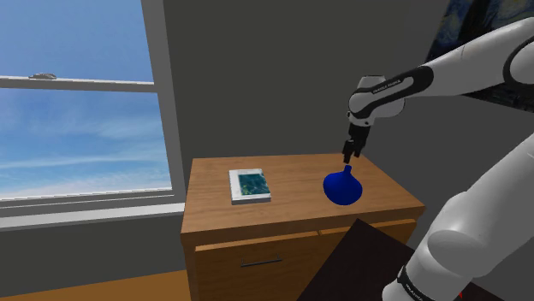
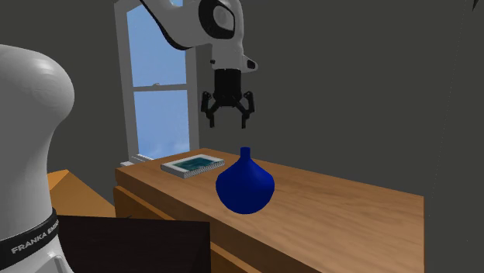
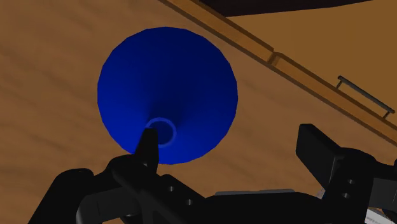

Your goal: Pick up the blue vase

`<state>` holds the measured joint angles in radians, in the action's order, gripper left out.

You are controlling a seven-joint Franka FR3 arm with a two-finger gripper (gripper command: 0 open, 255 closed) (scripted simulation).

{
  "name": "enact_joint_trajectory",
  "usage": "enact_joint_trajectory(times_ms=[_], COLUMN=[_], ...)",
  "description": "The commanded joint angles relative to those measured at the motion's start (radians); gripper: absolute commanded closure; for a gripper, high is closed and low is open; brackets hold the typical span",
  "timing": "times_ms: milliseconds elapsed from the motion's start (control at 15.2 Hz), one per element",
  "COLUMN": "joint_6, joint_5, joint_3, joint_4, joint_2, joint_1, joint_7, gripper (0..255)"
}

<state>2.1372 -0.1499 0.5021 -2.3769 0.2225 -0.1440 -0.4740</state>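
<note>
A blue vase (image 1: 342, 189) with a round belly and a narrow neck stands upright on the wooden cabinet top (image 1: 291, 205), near its front edge. My gripper (image 1: 349, 157) hangs just above the neck and does not touch it. Seen from the second exterior view, the gripper (image 2: 228, 122) is open above the vase (image 2: 244, 188), a little towards that view's left of the neck. In the wrist view the vase (image 3: 167, 83) lies below the gripper (image 3: 233, 147). Its mouth sits close to one finger (image 3: 147, 147) rather than midway between the two.
A flat book (image 1: 249, 185) with a green cover lies on the cabinet, towards the shoulder view's left of the vase. The cabinet has a drawer with a handle (image 1: 261, 263). A window (image 1: 81, 103) is behind it, and the dark stand (image 1: 355, 261) is close in front.
</note>
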Motion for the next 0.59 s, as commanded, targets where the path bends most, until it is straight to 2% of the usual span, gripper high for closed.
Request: enact_joint_trajectory(times_ms=[0,198,528], joint_6=[0.037,0.076,0.145], joint_5=[0.025,0.072,0.102], joint_3=[0.032,0.065,0.067], joint_4=[0.034,0.084,0.057], joint_2=[-0.076,-0.177,-0.225], joint_1=[-0.002,-0.011,-0.012], joint_7=[-0.056,-0.131,-0.152], gripper=[0,0,0])
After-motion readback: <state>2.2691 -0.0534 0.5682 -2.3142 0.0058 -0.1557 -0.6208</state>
